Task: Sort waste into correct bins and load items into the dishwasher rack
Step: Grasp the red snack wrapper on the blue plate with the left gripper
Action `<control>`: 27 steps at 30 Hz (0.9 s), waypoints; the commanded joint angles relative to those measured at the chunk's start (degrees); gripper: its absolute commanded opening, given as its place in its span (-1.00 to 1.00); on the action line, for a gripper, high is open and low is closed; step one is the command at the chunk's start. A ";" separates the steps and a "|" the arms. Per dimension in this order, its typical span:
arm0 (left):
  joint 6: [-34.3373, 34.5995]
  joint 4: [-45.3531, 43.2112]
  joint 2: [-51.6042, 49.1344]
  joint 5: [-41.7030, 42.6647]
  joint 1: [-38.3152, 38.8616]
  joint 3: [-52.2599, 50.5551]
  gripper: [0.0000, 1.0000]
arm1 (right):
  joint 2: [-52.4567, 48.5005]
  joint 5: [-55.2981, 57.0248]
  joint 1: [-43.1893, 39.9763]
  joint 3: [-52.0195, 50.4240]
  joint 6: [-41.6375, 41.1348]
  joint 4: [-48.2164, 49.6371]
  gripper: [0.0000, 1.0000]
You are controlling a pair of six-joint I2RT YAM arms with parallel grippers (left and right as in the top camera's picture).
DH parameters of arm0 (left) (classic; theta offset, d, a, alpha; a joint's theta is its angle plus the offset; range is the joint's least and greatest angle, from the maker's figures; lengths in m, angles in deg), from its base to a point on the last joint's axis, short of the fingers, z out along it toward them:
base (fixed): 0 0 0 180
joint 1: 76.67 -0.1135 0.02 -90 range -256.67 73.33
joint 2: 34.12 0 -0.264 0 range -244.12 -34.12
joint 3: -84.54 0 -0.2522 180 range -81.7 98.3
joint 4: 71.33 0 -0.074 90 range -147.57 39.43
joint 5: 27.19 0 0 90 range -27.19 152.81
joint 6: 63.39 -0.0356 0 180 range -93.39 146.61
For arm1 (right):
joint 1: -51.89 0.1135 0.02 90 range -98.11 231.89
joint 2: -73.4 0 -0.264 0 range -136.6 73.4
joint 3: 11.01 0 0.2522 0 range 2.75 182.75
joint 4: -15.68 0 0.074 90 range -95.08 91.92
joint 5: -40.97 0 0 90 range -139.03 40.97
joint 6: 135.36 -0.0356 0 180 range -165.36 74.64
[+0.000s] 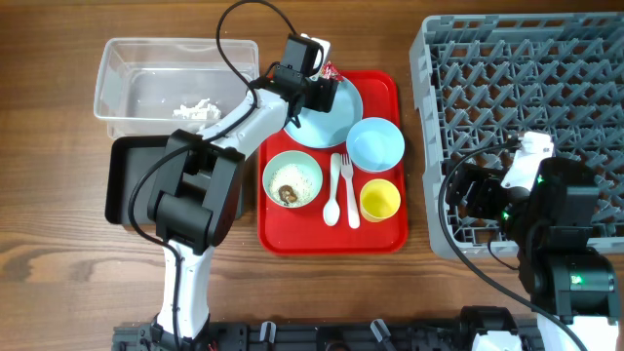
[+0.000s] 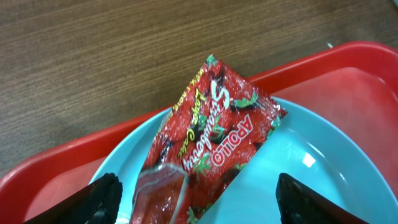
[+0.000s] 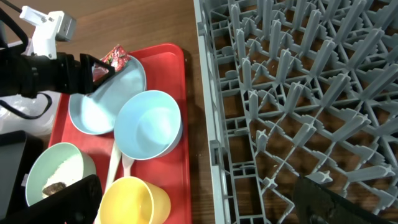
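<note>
Worktop (image 1: pixel 49 244): brown wood grain, matte, and it fills the overhead frame edge to edge. A black rail (image 1: pixel 322 336) runs along the bottom edge.

Red tray (image 1: pixel 385 234) sits at frame centre. On it:
- blue plate (image 1: pixel 336 122) at the top
- blue bowl (image 1: pixel 375 143) to its right
- green bowl (image 1: pixel 292 180) lower left, holding white crumbs and a brown lump (image 1: pixel 289 193)
- fork (image 1: pixel 346 190) and spoon (image 1: pixel 331 195) side by side in the middle
- yellow cup (image 1: pixel 379 201) lower right

The red wrapper (image 2: pixel 211 143) lies tilted on the plate's upper rim, part of it over the tray lip. In the left wrist view its printing is readable.

Left end effector (image 2: pixel 202 208) is at the plate's upper edge. Its fingers are spread wide with the wrapper's lower end between them, and neither fingertip touches it.

The clear tub (image 1: pixel 127 58) is at upper left with white scraps (image 1: pixel 195 109) inside. The black tray (image 1: pixel 122 185) sits just below it, partly under the left arm.

The grey rack (image 1: pixel 526 68) fills the right side, and no dishes show among its pegs.

Right end effector (image 3: pixel 199 208) hangs over the rack's left edge beside the red tray, fingers spread and holding nothing.
</note>
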 commanded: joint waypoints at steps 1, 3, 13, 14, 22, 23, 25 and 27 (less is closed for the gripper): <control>-0.28 0.61 1.33 -1.16 0.04 0.07 0.62 | 0.00 -0.17 0.22 1.55 1.01 0.37 0.99; -0.28 1.49 0.52 -1.16 0.04 0.04 0.62 | 0.00 -0.17 0.24 1.55 0.98 0.39 1.00; -0.26 2.49 -2.71 -1.11 0.44 0.04 0.33 | 0.00 -0.20 0.24 1.55 0.98 1.01 0.99; -0.26 2.49 -2.71 -1.11 0.48 0.04 0.22 | 0.00 -0.17 0.24 1.55 1.01 1.01 0.99; -0.26 6.34 -2.03 -1.11 0.48 0.07 -0.92 | 0.00 -0.20 0.24 1.55 0.98 0.98 1.00; -0.26 6.34 -0.63 -1.14 0.48 0.07 -0.92 | 0.00 -0.20 0.24 1.55 0.98 0.98 0.99; -0.26 6.40 2.89 -1.14 0.42 0.07 -0.92 | 0.00 -0.17 0.22 1.55 1.01 0.98 1.00; -0.26 7.54 8.63 -1.16 0.42 0.07 -0.92 | 0.00 -0.17 0.22 1.55 0.98 0.98 0.99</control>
